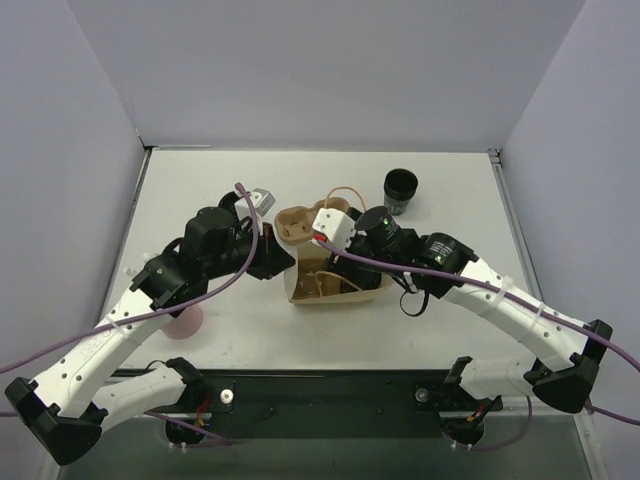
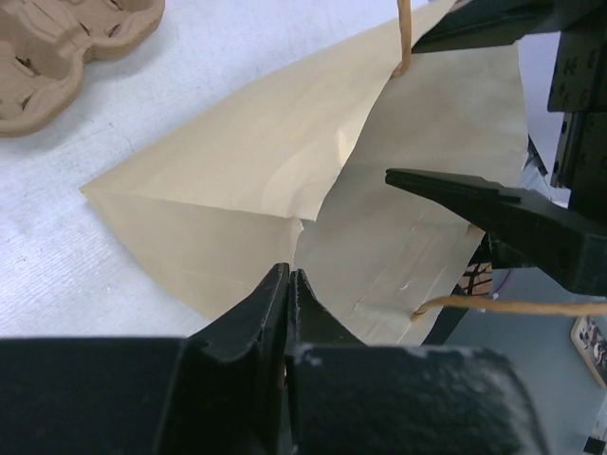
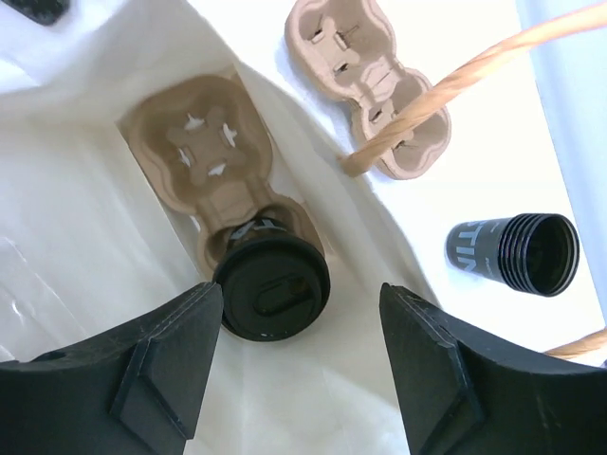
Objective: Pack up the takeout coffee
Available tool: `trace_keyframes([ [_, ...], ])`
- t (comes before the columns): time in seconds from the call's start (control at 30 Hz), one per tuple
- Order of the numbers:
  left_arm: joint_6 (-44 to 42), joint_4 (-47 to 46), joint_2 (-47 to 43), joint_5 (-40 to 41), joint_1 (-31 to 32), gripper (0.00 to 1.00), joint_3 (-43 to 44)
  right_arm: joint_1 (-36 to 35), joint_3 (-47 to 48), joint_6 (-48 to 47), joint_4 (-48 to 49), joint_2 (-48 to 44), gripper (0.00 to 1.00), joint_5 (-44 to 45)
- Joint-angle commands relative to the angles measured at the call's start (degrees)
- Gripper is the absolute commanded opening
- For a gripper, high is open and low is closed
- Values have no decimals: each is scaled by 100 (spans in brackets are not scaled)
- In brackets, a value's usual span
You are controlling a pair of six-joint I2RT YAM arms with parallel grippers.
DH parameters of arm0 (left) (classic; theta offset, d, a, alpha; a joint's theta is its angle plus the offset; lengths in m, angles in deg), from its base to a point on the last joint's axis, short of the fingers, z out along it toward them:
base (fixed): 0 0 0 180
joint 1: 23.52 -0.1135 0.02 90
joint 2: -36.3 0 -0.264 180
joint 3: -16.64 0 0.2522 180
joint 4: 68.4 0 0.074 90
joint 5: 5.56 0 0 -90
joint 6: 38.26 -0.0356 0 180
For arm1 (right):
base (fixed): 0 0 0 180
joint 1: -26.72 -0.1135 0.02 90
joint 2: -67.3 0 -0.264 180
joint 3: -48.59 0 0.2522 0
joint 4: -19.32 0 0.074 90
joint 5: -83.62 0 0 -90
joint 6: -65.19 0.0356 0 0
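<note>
Takeout coffee (image 3: 272, 296) sits lidded in one well of pulp carrier (image 3: 194, 142), inside paper bag (image 2: 237, 161); right gripper (image 3: 299, 308) hangs over it, fingers spread, holding nothing; left gripper (image 2: 287, 284) fingers pressed together, apparently pinching bag rim; placing looks done; next: lift right arm straight out, clear of twine handle (image 3: 446, 104).

Bright even light; soft shadows (whites blown out).

Top cam: paper bag (image 1: 312, 288) mid-bench (image 1: 200, 190), pulp carrier (image 1: 294, 226) just behind its left corner, black cup stack (image 1: 400, 190) behind-right. Left end effector (image 1: 283, 262) at bag's left edge, right end effector (image 1: 352, 268) over its open mouth.
</note>
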Motion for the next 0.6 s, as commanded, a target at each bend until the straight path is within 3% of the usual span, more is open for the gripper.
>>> trace_keyframes([
  [0.0,-5,101,219,308,-50,16,488,132,440,582,-76,-71,68,143],
  [0.23,-75,268,475,677,-103,36,1015,212,959,1189,-50,8,71,687],
  [0.37,-171,425,527,905,-130,41,1226,238,994,1269,-50,-71,71,943],
  [0.57,-260,970,466,1775,-208,56,1701,326,1214,1610,-50,-194,73,1434],
])
